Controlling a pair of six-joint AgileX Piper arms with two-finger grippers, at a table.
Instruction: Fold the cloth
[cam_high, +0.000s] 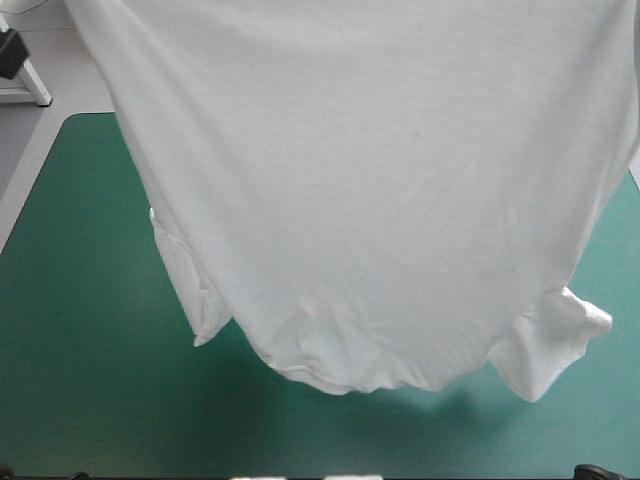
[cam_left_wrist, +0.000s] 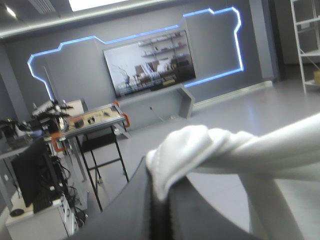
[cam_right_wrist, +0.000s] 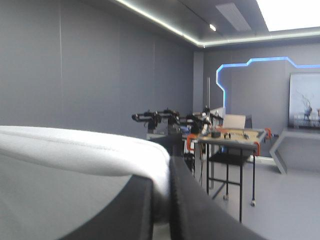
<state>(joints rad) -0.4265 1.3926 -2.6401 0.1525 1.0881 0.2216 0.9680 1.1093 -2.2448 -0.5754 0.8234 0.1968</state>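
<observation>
Holding the T-shirt (cam_high: 370, 200) aloft across the upper frame, with sleeves dangling at lower left and lower right above the teal-green surface (cam_high: 90, 350) — left tool (cam_left_wrist: 162, 195) and right tool (cam_right_wrist: 165, 190) both clamped on bunched white edge. Probably mid-spread, before fold 1. Next, needs lowering evenly and laying flat — no slack.

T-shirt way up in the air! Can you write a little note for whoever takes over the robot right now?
The left tool is shut on the T-shirt and raised high.
The right tool is shut on the T-shirt too, also raised.
The T-shirt hangs spread between both tools over the teal-green table, sleeves at its lower end. It looks clear of the table.
Done: picked up and stretched open.
Left: lay it flat, then make every fold. None shows yet.
</observation>
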